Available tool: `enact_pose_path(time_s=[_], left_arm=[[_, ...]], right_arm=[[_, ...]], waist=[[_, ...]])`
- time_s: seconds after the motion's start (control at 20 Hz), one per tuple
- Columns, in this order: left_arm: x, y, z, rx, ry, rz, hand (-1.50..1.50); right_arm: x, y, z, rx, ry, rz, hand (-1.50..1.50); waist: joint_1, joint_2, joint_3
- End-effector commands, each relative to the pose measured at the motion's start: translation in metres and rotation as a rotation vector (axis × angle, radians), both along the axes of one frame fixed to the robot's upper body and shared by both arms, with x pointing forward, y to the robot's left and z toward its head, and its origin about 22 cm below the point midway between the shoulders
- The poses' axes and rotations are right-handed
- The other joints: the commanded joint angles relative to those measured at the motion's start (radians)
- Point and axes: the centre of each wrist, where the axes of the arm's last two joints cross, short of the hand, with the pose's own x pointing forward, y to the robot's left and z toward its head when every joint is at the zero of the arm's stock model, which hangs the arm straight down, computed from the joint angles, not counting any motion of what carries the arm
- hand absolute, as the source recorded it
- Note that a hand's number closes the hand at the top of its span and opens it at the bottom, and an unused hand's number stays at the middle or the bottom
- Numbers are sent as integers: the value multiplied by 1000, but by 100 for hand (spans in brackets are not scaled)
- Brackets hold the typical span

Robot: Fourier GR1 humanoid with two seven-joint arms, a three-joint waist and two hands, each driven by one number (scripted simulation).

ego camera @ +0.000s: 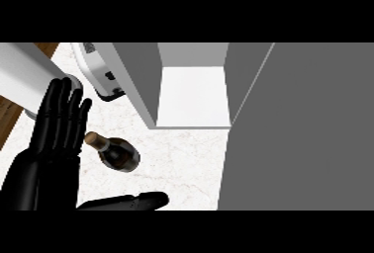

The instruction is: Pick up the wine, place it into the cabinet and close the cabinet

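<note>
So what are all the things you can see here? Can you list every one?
wine bottle: one, dark brown with a tan top, standing on the counter in front of the cabinet
cabinet: one, white inside with grey walls, standing open at the top middle
cabinet door: one, grey, swung open and filling the right side
counter: one, white marble, under everything
white appliance: one, white with black parts, left of the cabinet; what it is I cannot tell
wooden floor: one strip, brown, along the far left
left hand: one, black, open with straight fingers pointing up, left of the bottle
thumb of the left hand: one, black, low near the bottom edge, below the bottle
</note>
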Motion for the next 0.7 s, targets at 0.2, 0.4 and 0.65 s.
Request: enact_pose_path(time_s=[0.2,0.4,0.65], left_arm=[[22,30,-63,29,13,150,-150],[30,37,-80,12,30,151,-150],[28,51,-110,5,50,145,-150]], right_arm=[[-21,-16,-1,26,-25,56,-150],[-24,-12,5,34,-30,71,-150],[-23,-15,9,28,-25,84,-150]], waist=[[-5,1,0],[-1,0,0],[2,0,0]])
